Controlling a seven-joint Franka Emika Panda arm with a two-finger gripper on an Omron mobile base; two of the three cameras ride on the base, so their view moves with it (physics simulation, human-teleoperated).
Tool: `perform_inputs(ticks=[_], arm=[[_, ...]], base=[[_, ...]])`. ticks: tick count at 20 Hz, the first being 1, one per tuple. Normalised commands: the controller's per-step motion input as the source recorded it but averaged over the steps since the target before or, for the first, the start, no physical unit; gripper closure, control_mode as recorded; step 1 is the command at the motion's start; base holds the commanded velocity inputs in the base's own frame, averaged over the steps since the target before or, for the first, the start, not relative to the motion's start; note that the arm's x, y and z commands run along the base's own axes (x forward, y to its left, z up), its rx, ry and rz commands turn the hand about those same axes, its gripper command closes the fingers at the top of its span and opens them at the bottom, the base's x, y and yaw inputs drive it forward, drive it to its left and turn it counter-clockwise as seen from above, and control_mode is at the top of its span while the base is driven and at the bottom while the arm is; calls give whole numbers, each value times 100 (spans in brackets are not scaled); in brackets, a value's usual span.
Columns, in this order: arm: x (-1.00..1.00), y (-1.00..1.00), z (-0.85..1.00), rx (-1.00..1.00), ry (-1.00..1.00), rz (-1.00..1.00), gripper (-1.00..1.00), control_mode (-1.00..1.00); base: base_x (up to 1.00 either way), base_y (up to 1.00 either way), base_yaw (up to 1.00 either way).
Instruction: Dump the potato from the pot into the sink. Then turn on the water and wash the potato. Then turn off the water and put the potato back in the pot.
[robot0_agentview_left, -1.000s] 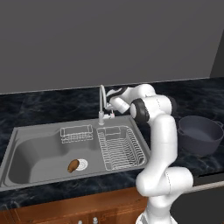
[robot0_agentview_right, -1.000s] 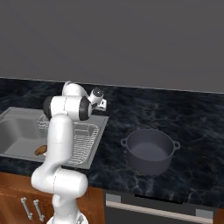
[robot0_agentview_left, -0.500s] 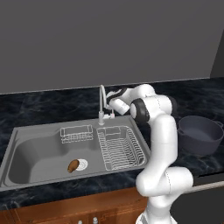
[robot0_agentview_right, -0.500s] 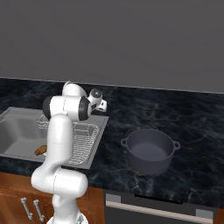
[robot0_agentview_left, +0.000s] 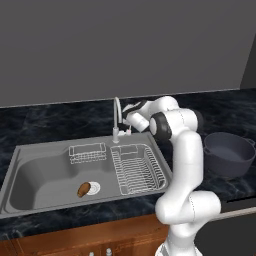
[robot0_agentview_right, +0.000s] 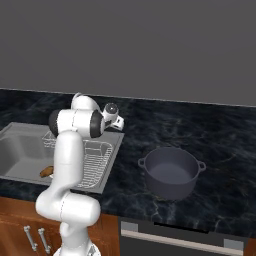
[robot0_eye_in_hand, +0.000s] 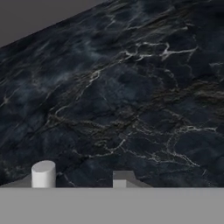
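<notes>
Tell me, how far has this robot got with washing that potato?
Done so far: the potato lies in the sink beside the drain, and the pot stands empty on the counter. In hand: the gripper is up at the base of the faucet, probably working the water; no stream shows, so whether washing is finished is unclear. Left: any washing still to do, and putting the potato back into the pot.
</notes>
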Motion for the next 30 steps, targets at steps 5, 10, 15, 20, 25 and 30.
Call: perform_inputs(ticks=[5, 10, 15, 20, 25, 30], arm=[[-18, -85, -40, 8, 3, -4, 100, -100], [-12, -59, -31, 8, 2, -2, 100, -100], [-1, -6, -8, 6, 0, 0, -100, -100], [0, -2, 0, 5, 0, 0, -100, -100], [0, 0, 0, 6, 0, 3, -100, -100], [0, 0, 0, 11, 0, 13, -100, -100]], base=[[0, 0, 0], [0, 0, 0], [0, 0, 0], [0, 0, 0], [0, 0, 0], [0, 0, 0]])
